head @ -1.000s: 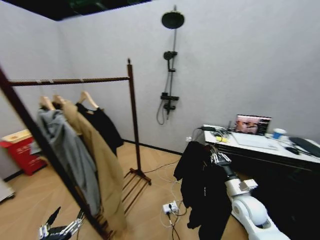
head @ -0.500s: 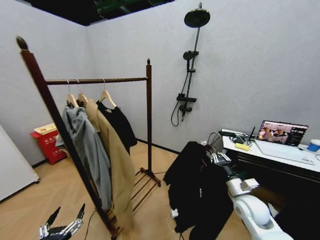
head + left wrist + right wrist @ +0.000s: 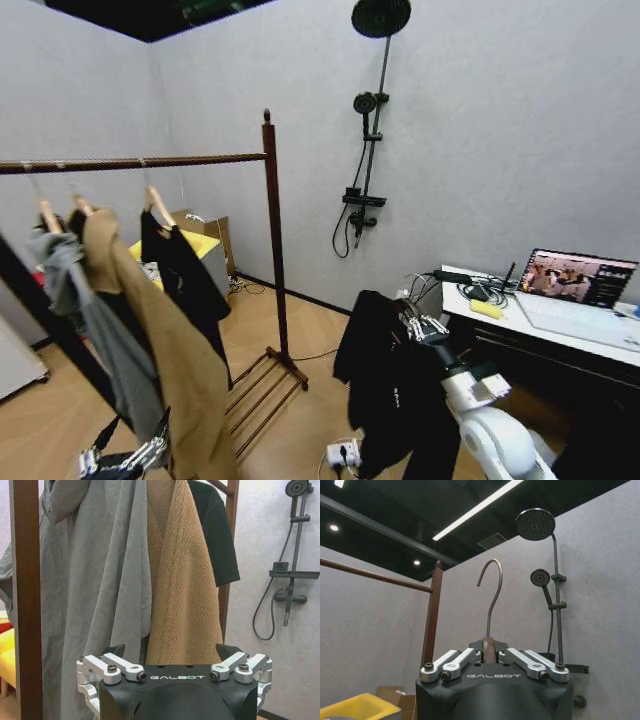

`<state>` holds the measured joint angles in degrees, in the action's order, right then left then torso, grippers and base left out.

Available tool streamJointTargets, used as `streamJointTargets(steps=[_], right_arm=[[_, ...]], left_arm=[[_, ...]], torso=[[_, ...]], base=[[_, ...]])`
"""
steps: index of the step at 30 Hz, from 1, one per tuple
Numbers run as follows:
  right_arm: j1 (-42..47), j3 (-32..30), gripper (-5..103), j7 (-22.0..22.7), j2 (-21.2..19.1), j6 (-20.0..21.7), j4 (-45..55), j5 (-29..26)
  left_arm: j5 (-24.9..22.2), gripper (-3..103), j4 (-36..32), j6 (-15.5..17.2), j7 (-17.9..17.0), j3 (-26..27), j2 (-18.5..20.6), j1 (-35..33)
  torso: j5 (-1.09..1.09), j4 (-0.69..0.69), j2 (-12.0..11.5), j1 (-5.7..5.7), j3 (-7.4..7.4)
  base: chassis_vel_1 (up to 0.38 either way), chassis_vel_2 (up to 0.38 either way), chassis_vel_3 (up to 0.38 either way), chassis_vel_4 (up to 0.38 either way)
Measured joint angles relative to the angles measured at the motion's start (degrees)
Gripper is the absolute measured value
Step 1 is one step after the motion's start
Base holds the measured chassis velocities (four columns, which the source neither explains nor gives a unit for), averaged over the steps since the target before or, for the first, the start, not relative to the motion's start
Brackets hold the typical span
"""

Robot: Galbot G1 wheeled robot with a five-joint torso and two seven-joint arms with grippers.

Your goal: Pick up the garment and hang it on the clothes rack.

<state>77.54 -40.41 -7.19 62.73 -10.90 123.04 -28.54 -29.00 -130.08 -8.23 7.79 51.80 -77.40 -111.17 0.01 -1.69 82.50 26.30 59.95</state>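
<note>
A: Where's the clothes rack (image 3: 270,240) sitting?
B: Left side, rod running near-left to far-right. It's carrying a grey hoodie (image 3: 95,320), tan coat (image 3: 165,370) & black top (image 3: 185,275).
A: And the garment (image 3: 395,390)?
B: Hanging right of centre, well apart from the rack, long axis vertical, draping floorward on a hanger (image 3: 490,605) w/ hook pointing up.
A: Right gripper (image 3: 420,326)?
B: Fingers closing round the hanger neck, holding it up.
A: Left gripper (image 3: 125,458)?
B: Sitting low, near-left by the coats, fingers spread, gripping nothing.
</note>
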Motion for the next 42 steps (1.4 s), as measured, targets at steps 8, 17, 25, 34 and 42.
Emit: streamJointTargets(steps=[8, 17, 25, 34, 42], right_arm=[[-3.2, 0.6, 9, -3.2, -4.1, 2.7, 0.5, -3.6], [-9.2, 3.1, 9, -5.7, -7.8, 7.2, 1.3, -7.7], [-24.5, 9.0, 9, -2.9, -12.5, 11.2, -5.1, -15.1], [-47.6, 22.5, 9, -1.0, -12.8, 14.1, -18.8, -20.5], [-71.3, 36.4, 9, -0.1, -5.4, 14.4, -39.1, -18.2]], left_arm=[[0.0, 100, 0.0, 0.0, -0.1, 0.0, 0.0, 0.0], [0.0, 100, 0.0, 0.0, 0.0, 0.0, 0.0, 0.0], [0.0, 100, 0.0, 0.0, -0.1, 0.0, 0.0, 0.0], [0.0, 100, 0.0, 0.0, -0.1, 0.0, 0.0, 0.0], [0.0, 100, 0.0, 0.0, -0.1, 0.0, 0.0, 0.0]], torso=[[-0.03, 0.0, 0.0, -0.08, -0.03], [0.0, -0.02, 0.0, -0.02, -0.01], [-0.02, -0.03, 0.0, -0.02, -0.01], [-0.02, 0.05, 0.0, -0.02, 0.01], [-0.01, -0.05, 0.0, -0.02, 0.0]], base=[[0.108, 0.023, -0.075, 0.027], [0.017, 0.043, 0.086, 0.047], [0.093, 0.097, 0.085, 0.078], [0.109, 0.108, 0.1, 0.109], [0.003, 0.012, 0.016, 0.013]])
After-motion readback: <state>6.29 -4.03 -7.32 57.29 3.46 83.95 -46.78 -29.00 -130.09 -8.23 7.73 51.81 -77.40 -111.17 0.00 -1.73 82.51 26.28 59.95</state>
